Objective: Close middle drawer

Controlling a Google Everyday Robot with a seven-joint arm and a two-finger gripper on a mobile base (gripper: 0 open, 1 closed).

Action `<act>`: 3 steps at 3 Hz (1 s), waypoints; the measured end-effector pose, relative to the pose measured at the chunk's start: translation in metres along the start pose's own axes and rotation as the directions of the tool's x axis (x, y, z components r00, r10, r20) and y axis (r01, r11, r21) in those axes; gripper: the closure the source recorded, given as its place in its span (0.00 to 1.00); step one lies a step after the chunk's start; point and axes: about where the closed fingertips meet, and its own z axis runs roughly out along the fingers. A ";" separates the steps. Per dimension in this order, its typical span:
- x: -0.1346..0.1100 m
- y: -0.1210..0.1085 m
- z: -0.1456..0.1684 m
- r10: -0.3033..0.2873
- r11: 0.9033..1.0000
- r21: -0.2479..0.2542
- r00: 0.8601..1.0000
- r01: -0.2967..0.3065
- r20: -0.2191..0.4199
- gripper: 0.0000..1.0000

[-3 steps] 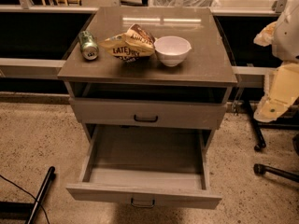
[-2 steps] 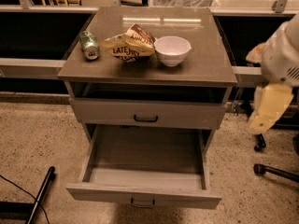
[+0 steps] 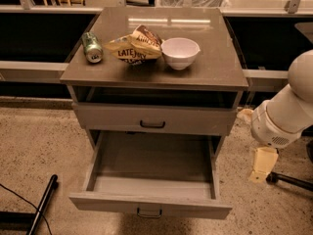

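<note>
One drawer stands pulled far out at the near edge of the scene: the middle drawer, its bare inside showing and its front, with the small handle, towards the camera. To its right and a little farther back, the gripper hangs low off the arm, beside the cabinet's right side and apart from the drawer, touching nothing. It is open, and nothing shows in its hold. I judge the step in hand to be the approach, with the closing not yet begun. The next move calls for bringing the gripper round before the drawer front, near its centre, then pushing straight in, square on so the drawer does not skew. Behind, the top drawer looks shut or nearly so, and on the surface farther back lie a can, a chip bag and a bowl, which a hard shove could jolt.
</note>
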 end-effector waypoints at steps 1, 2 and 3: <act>0.000 0.000 0.000 -0.002 1.000 0.000 1.000 0.002 0.000 0.00; 0.007 0.001 0.051 0.031 0.999 -0.025 0.999 -0.031 0.024 0.00; 0.021 0.028 0.152 0.083 0.993 -0.091 0.991 -0.074 0.109 0.19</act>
